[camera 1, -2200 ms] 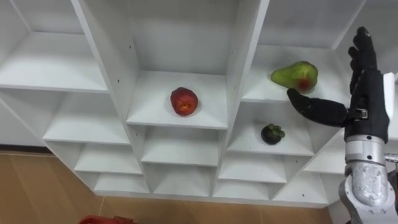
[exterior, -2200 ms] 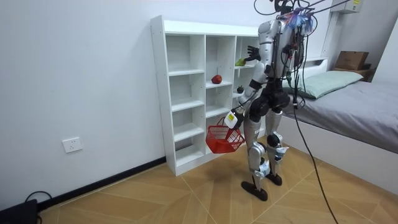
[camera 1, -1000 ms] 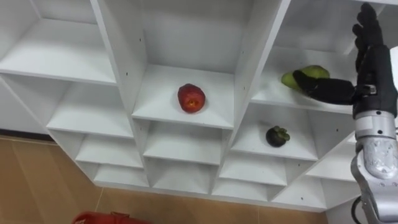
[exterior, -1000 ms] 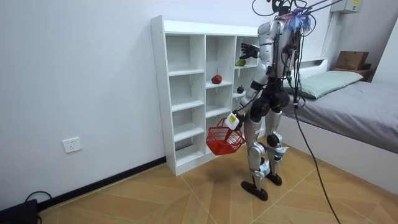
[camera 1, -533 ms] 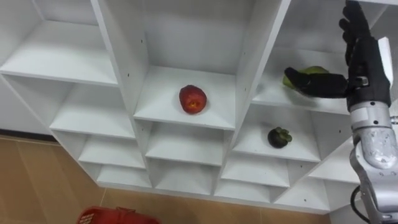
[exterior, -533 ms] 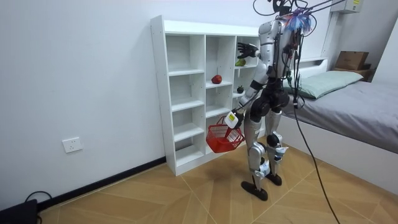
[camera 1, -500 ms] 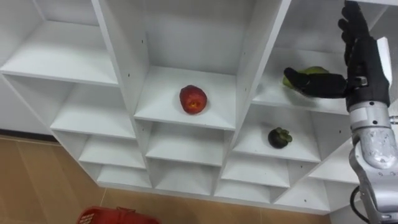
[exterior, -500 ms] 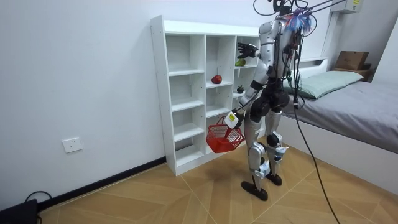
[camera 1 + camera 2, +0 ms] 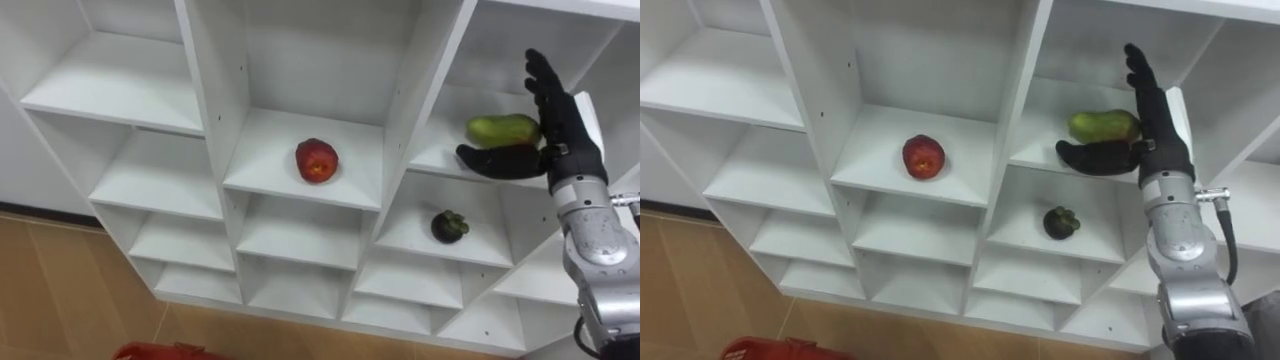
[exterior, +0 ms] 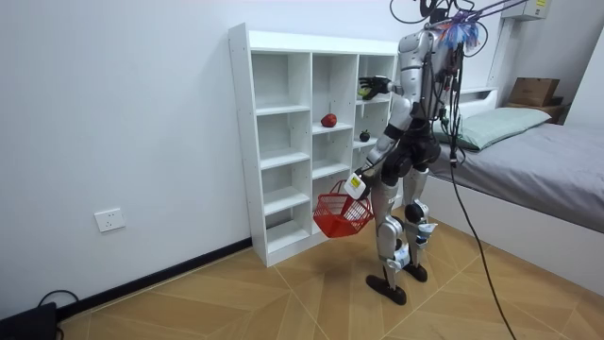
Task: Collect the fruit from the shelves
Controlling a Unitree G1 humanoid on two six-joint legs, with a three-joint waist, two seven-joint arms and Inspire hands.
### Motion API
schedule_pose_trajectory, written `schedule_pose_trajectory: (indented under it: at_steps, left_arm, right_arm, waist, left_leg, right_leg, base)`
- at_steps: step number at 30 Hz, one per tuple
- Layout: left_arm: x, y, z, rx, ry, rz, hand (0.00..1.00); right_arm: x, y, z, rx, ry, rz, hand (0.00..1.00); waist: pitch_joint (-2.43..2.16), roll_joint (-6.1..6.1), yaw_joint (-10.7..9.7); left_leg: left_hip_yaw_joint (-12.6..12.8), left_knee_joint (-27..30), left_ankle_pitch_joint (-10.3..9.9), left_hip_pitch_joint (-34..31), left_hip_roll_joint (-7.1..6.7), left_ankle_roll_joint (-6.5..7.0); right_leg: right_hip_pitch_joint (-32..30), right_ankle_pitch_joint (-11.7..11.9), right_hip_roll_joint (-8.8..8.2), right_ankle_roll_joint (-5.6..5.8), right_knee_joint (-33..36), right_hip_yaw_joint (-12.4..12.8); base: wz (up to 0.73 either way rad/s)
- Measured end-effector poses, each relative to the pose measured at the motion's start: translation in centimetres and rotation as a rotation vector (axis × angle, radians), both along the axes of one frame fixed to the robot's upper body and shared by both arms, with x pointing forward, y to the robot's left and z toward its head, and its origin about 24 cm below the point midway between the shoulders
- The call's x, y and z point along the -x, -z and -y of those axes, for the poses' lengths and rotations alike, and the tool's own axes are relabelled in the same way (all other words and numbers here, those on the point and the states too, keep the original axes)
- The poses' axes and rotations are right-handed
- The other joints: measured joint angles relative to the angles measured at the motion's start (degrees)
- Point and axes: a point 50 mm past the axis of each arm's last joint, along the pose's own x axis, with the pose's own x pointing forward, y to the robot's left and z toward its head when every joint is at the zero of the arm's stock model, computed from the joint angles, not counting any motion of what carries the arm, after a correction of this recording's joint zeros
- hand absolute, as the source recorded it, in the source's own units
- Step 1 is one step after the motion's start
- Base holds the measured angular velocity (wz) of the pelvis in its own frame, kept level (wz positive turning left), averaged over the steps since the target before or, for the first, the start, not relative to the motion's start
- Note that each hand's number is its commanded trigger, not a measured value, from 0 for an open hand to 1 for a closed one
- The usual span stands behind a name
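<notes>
White closet [image 9: 215, 90] is holding 3 fruits, each on its own shelf. Round red fruit [image 9: 316, 160] is sitting in the mid column. Long green fruit [image 9: 502, 130] is lying on its side in the right column, just above the right hand's [image 9: 560, 135] thumb. Small dark fruit [image 9: 449, 226] is resting one shelf below. Red basket [image 10: 342, 215] is hanging from the left hand [image 10: 356, 183].

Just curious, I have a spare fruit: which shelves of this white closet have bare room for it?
The left column's shelves lie bare, as do the lower shelves under the red fruit and the dark fruit. Each of those fruits leaves room on both sides. Crowded: the upper right shelf, where the open right hand reaches beside the green fruit.
</notes>
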Motion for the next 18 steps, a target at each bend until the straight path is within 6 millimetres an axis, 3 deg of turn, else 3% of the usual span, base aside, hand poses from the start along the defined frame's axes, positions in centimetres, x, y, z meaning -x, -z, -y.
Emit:
schedule_pose_trajectory:
  at_steps: [13,18]
  left_arm:
    - [0.2,-0.1,-0.5,-0.013,-0.014,-0.009,1.00]
    - [0.4,-0.1,-0.5,-0.015,-0.016,-0.013,1.00]
  right_arm:
    - [0.2,0.5,0.6,-0.005,0.005,-0.036,0.00]
    - [0.4,1.1,1.0,-0.012,0.022,-0.064,0.00]
  waist:
    - [-0.06,-0.02,-1.0]
    - [-0.42,0.49,-1.4]
  left_leg:
    - [-0.1,0.3,0.0,-0.4,-0.02,0.00]
    - [0.0,0.3,0.0,-0.3,-0.02,0.00]
  right_leg:
    - [0.0,0.0,0.02,0.00,-0.1,0.1]
    - [0.0,0.0,0.03,-0.01,0.0,0.4]
  base:
    - [0.00]
    - [-0.01]
